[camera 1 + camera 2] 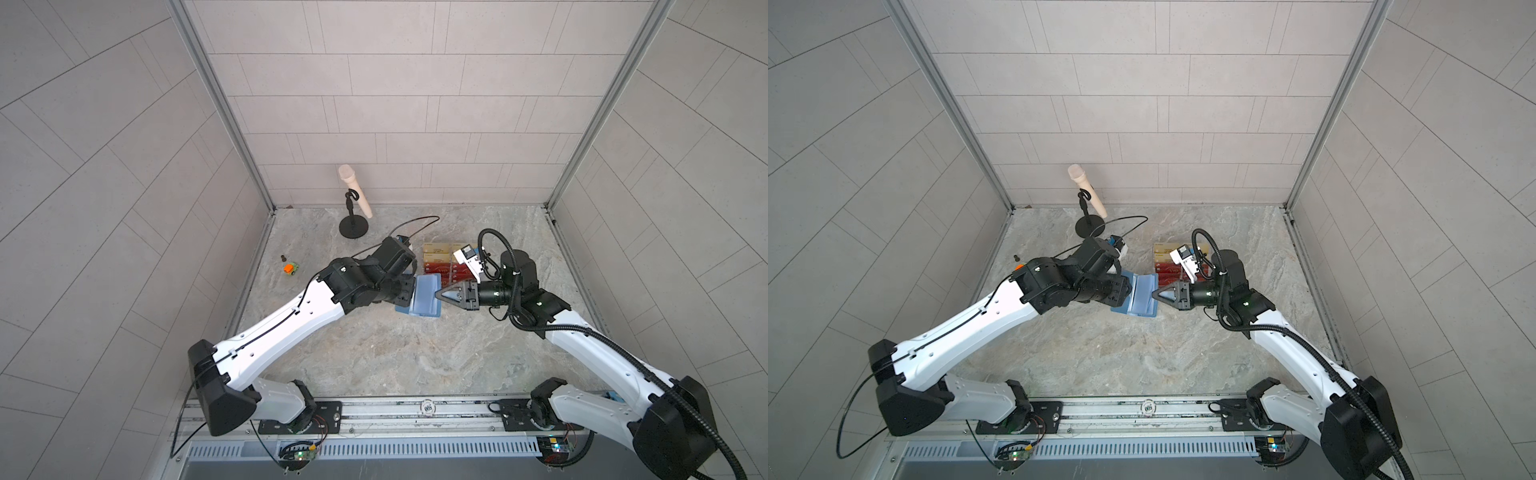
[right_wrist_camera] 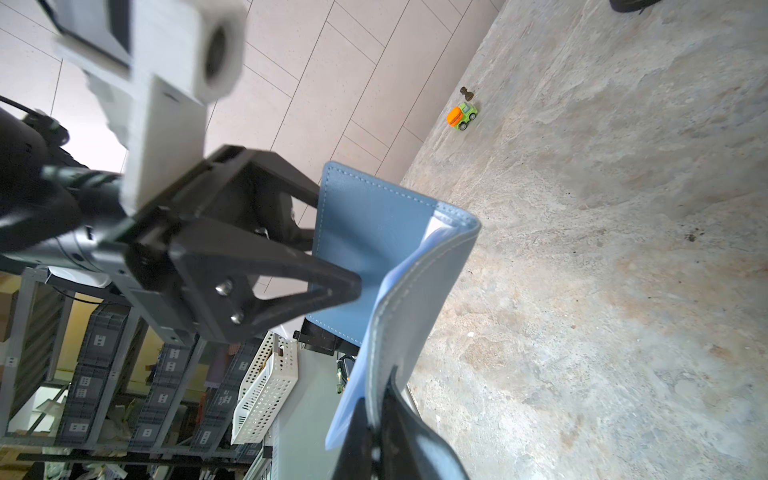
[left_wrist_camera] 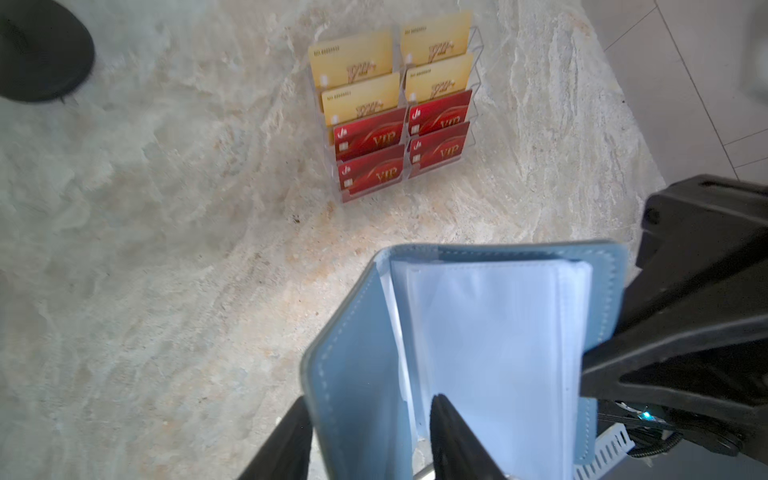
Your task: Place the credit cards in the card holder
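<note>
Reference: clock directions as seen in a top view, centred on the card holder (image 1: 424,299).
8–9 o'clock: left gripper (image 1: 410,293) and its arm block this side.
3–4 o'clock: right gripper (image 1: 439,295) and its arm block this side.
1 o'clock: loaded acrylic stand (image 3: 362,194), near; right wrist camera (image 1: 469,258) overhangs it.
11 o'clock: microphone stand (image 1: 354,227), well apart; cable loop (image 1: 415,223) arches beside it.
9–10 o'clock: toy truck (image 1: 291,269), far out.
6 o'clock: bare table (image 1: 395,357) up to the front rail (image 1: 415,409); passage open.

"VIP" on credit cards (image 3: 370,143), txt on gold cards (image 3: 353,58) unreadable (blurred)
</note>
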